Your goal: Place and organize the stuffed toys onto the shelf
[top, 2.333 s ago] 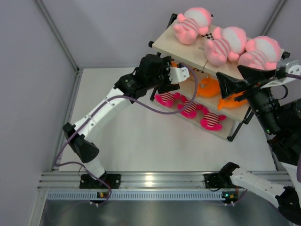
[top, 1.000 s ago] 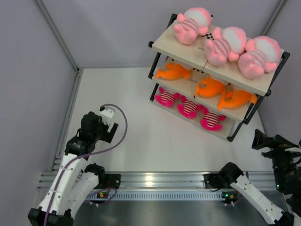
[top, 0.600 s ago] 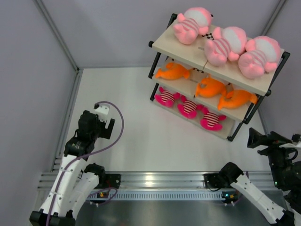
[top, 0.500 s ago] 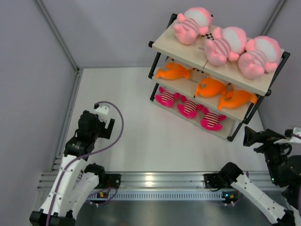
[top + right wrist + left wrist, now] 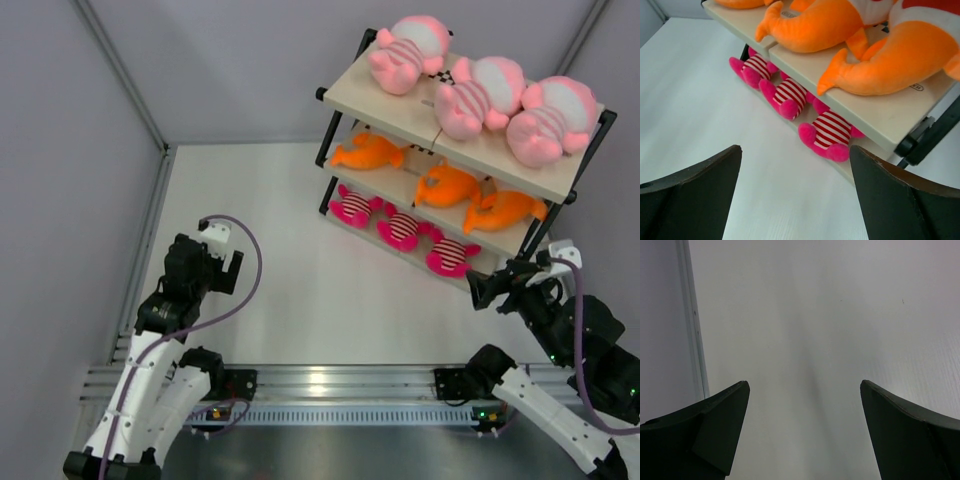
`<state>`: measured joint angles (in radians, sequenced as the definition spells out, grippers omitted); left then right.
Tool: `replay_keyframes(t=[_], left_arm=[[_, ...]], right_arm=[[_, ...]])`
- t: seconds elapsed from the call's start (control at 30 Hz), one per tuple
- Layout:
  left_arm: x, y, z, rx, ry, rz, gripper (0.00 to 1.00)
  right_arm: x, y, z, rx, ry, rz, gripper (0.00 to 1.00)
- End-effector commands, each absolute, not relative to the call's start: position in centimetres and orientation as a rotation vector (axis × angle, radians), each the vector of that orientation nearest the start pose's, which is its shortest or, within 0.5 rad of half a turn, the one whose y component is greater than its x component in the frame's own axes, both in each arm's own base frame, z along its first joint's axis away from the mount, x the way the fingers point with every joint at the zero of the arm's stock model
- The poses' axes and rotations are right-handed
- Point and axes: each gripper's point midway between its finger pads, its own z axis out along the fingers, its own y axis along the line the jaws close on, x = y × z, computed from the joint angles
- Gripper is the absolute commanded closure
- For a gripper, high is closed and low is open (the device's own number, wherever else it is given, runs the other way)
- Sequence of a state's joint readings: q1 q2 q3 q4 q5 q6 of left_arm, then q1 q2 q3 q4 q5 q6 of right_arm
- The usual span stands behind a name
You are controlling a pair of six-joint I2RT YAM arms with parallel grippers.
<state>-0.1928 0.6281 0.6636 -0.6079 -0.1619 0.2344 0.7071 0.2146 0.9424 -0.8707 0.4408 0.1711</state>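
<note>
The shelf [image 5: 350, 92] stands at the back right. Three pale-pink striped plushes [image 5: 478, 95] lie on its top board, three orange fish [image 5: 447, 185] on the middle board, and three magenta striped plushes [image 5: 403, 230] on the bottom board. My left gripper [image 5: 225, 270] is open and empty over the bare floor at the left, far from the shelf; it also shows in the left wrist view [image 5: 804, 383]. My right gripper [image 5: 482, 292] is open and empty just in front of the shelf's near right corner. In the right wrist view it [image 5: 795, 147] faces the magenta plushes [image 5: 827, 132] and the fish [image 5: 885, 70].
Grey walls close in the left and back sides. A wall rail [image 5: 692, 320] runs beside my left gripper. The aluminium base rail [image 5: 320, 382] lies along the near edge. The shelf's black front leg [image 5: 927, 132] is close to my right gripper.
Both arms have pulled back from the shelf, leaving the fish on the middle board. In the last half second the right gripper moved left toward the shelf's near corner; the left barely moved.
</note>
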Motion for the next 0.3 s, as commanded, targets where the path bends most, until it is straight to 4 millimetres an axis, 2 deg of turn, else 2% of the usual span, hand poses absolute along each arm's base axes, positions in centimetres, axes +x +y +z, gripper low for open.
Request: replay_keyframes(t=[0.0,0.17,0.27], left_arm=[[24.4,-0.7,18.5,0.318,2.046,0.191,0.01],[24.4,-0.6,18.4,0.325,2.05,0.203,0.01],[24.4,-0.6,18.6,0.311,2.044,0.195,0.01]], right_arm=[[15.2,6.1,31.6,-0.203,1.663,0.371,0.1],[15.8,7.0,30.2,-0.239,1.695,0.363,0.1],[15.9,7.2,30.3,-0.242,1.686,0.375,0.1]])
